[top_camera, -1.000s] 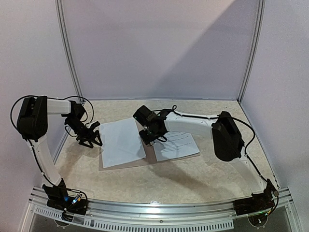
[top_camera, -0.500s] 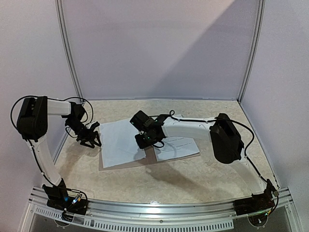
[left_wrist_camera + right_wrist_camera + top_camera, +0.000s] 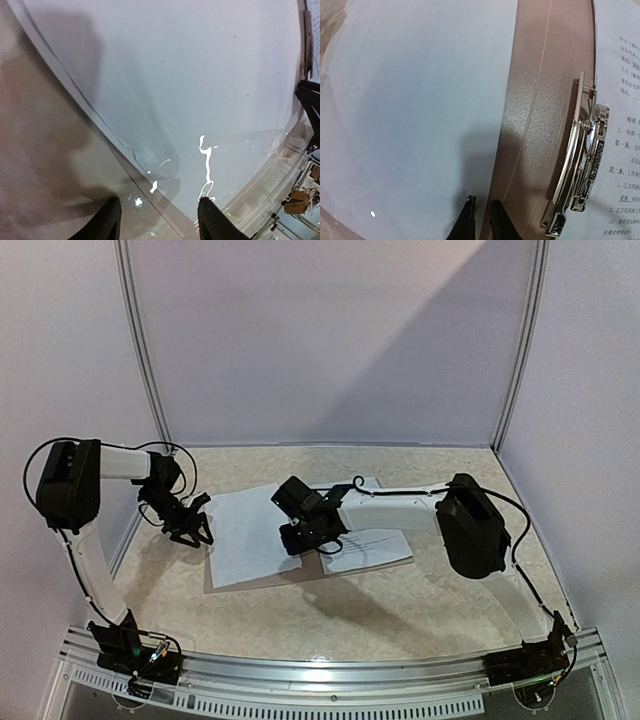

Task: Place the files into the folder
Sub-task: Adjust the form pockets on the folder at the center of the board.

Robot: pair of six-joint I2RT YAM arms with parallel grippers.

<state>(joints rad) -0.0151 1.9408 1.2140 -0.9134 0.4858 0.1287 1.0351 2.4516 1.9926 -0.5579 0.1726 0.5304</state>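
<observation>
Lying open on the tabletop (image 3: 420, 610), the folder (image 3: 535, 115) carries the files (image 3: 245, 535): a blank sheet (image 3: 420, 100) on its left half, a printed sheet (image 3: 625, 125) right of its metal clip (image 3: 580, 165). Right jaws, nearly closed, straddle the blank sheet's edge by the folder's spine; we cannot tell if they pinch it. Left jaws stand released at the folder's left edge.

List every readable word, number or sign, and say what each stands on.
"第一条" on the printed sheet, right wrist view.
"第二条" on the same sheet, lower down.
"乙方" on the same sheet, higher up.
Its other lines: cropped or blurred. Top view: print too small.
No text on the blank sheet or the folder.
</observation>
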